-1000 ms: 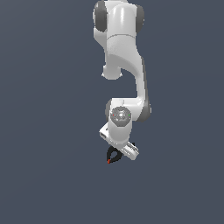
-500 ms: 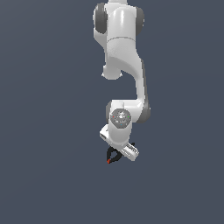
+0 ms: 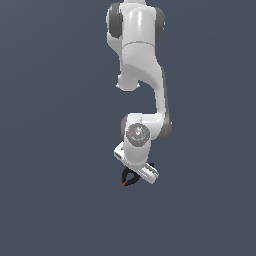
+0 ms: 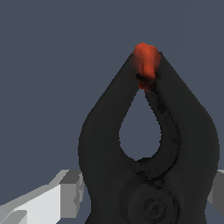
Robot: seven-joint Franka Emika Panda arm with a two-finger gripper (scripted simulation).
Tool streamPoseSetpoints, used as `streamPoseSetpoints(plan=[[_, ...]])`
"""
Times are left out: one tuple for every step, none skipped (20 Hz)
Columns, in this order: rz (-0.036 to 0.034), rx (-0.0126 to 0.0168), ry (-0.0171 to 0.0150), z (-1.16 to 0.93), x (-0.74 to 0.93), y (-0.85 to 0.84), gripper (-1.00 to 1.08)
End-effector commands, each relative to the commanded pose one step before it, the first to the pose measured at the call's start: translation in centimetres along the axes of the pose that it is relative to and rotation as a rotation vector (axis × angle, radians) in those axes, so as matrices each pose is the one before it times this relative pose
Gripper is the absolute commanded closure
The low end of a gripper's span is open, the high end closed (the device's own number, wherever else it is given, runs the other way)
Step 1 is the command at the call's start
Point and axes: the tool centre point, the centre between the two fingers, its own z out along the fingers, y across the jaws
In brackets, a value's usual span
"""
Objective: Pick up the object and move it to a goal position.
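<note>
The object, a small black spring clamp (image 3: 128,179) with a red-tipped jaw, hangs from my gripper (image 3: 133,175) in the exterior view, red tip pointing down and to that view's left. The gripper is shut on it. In the wrist view the clamp (image 4: 148,144) fills most of the picture. Its two black arms meet at the red tip (image 4: 146,61) and its pivot sits between my light grey fingers (image 4: 48,201). Its handles are hidden in the gripper. No goal mark shows.
Behind the arm (image 3: 140,75) and the clamp there is only a plain dark blue-grey background in both views. No table, edge or other object shows.
The gripper and clamp have barely moved, at most a slight drift toward the exterior view's top. The hold on the clamp is the same.
</note>
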Motion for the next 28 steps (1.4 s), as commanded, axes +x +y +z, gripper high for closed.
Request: streamPoseSetpoints(plan=[[-0.00001, 0.00174, 0.00196, -0.604, 0.065, -0.002, 1.08], [0.00000, 0.00000, 0.00000, -0.315, 0.000, 0.040, 1.08], [0.00000, 0.00000, 0.00000, -0.374, 0.000, 0.047, 1.08], [0.00000, 0.00000, 0.00000, -0.436, 0.000, 0.055, 1.08], [0.00000, 0.00000, 0.00000, -0.499, 0.000, 0.063, 1.08], [0.00000, 0.00000, 0.00000, -0.563, 0.000, 0.071, 1.08], [0.00000, 0.00000, 0.00000, -0.630, 0.000, 0.079, 1.08], [0.00000, 0.00000, 0.00000, -0.699, 0.000, 0.087, 1.08], [0.00041, 0.00047, -0.00029, -0.777, 0.020, 0.121, 1.08], [0.00000, 0.00000, 0.00000, -0.846, 0.001, 0.105, 1.08], [0.00000, 0.00000, 0.00000, -0.917, 0.001, 0.114, 1.08], [0.00000, 0.00000, 0.00000, -0.982, 0.002, 0.121, 1.08], [0.00000, 0.00000, 0.00000, -1.042, 0.003, 0.128, 1.08], [0.00038, 0.00028, -0.00013, -1.103, 0.022, 0.158, 1.08], [0.00000, 0.00000, 0.00000, -1.149, 0.005, 0.141, 1.08], [0.00000, 0.00000, 0.00000, -1.193, 0.006, 0.146, 1.08], [0.00000, 0.00000, 0.00000, -1.205, 0.007, 0.147, 1.08], [0.00000, 0.00000, 0.00000, -1.204, 0.009, 0.146, 1.08], [0.00048, 0.00007, 0.00008, -1.208, 0.029, 0.172, 1.08], [0.00000, 0.00000, 0.00000, -1.196, 0.011, 0.144, 1.08], [0.00000, 0.00000, 0.00000, -1.197, 0.013, 0.143, 1.08], [0.00000, 0.00000, 0.00000, -1.195, 0.014, 0.142, 1.08], [0.00000, 0.00000, 0.00000, -1.190, 0.016, 0.141, 1.08], [0.00000, 0.00000, 0.00000, -1.185, 0.017, 0.139, 1.08], [0.00046, -0.00028, 0.00044, -1.192, 0.028, 0.156, 1.08], [0.00000, 0.00000, 0.00000, -1.174, 0.021, 0.136, 1.08], [0.00000, 0.00000, 0.00000, -1.167, 0.023, 0.134, 1.08], [0.00000, 0.00000, 0.00000, -1.159, 0.024, 0.132, 1.08]])
